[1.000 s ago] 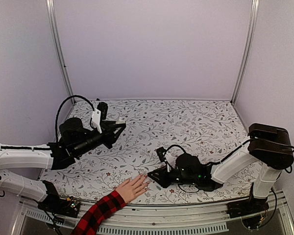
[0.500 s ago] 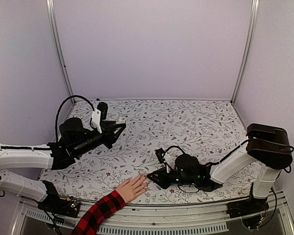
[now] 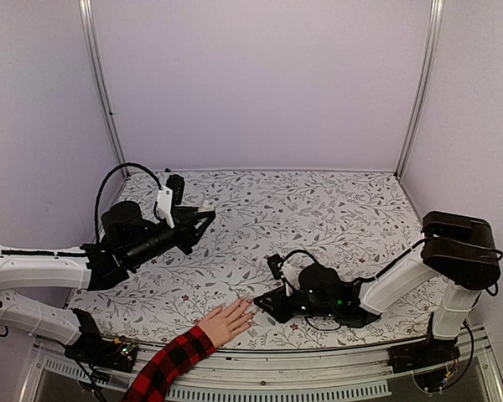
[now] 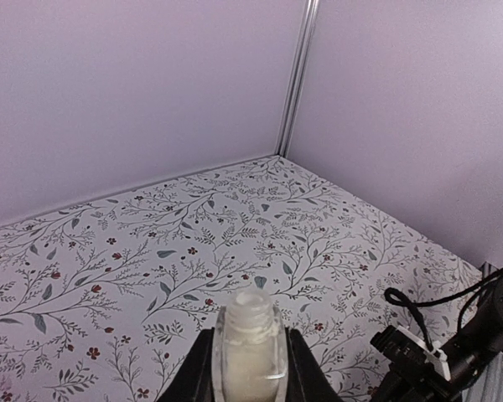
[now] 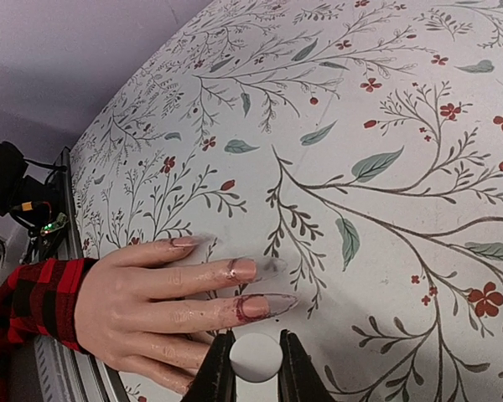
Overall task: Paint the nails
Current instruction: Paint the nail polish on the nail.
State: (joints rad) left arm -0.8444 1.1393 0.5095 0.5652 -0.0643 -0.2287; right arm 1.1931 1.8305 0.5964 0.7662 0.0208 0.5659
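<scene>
Pale glossy nails (image 5: 243, 269) on a hand (image 5: 142, 297) lying flat at the near edge of the flowered counter (image 3: 318, 209). Just over the fingertips, right gripper (image 3: 262, 308) clamped on a white cap (image 5: 256, 360), brush hidden. Well apart to the left, left gripper (image 3: 199, 219) clamped on an open bottle (image 4: 250, 352). Best painted with short, light strokes from base to tip, keeping off the skin.

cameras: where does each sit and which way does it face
Top external: above and behind; looks down on table, left arm, right arm, hand.
Left wrist: on left gripper, faces far corner; grips a bottle.
Right wrist: on right gripper, faces the hand; grips a white cap.
Shared: the hand, top and right wrist.
</scene>
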